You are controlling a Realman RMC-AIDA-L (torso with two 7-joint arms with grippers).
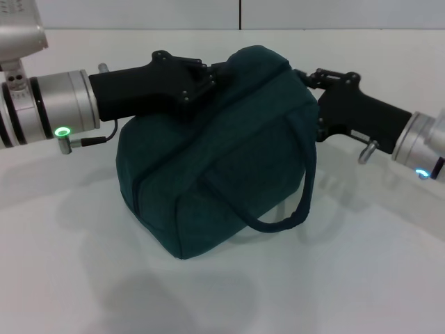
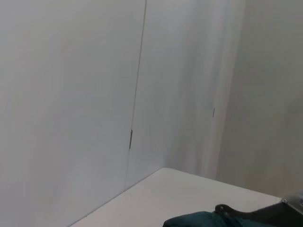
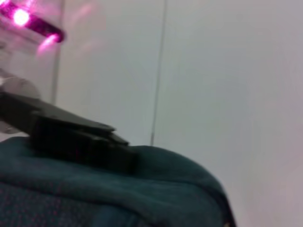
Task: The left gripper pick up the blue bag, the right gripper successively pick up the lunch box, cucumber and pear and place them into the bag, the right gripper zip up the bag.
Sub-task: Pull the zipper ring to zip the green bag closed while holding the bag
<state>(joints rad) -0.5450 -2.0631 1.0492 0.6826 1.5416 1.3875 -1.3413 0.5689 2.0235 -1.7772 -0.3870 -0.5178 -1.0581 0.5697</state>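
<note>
The blue bag (image 1: 215,181) stands on the white table, bulging, with its dark zipper line running closed along the top. My left gripper (image 1: 221,72) reaches in from the left and is shut on the bag's top edge. It also shows in the right wrist view (image 3: 80,142), lying on the bag (image 3: 142,189). My right gripper (image 1: 304,78) touches the bag's upper right end. The left wrist view shows the bag's top (image 2: 199,221) and the right gripper (image 2: 246,213) beyond it. The lunch box, cucumber and pear are out of view.
The bag's carry strap (image 1: 306,188) hangs loose down its right side to the white table (image 1: 361,278). A pale wall stands behind the table (image 1: 240,14).
</note>
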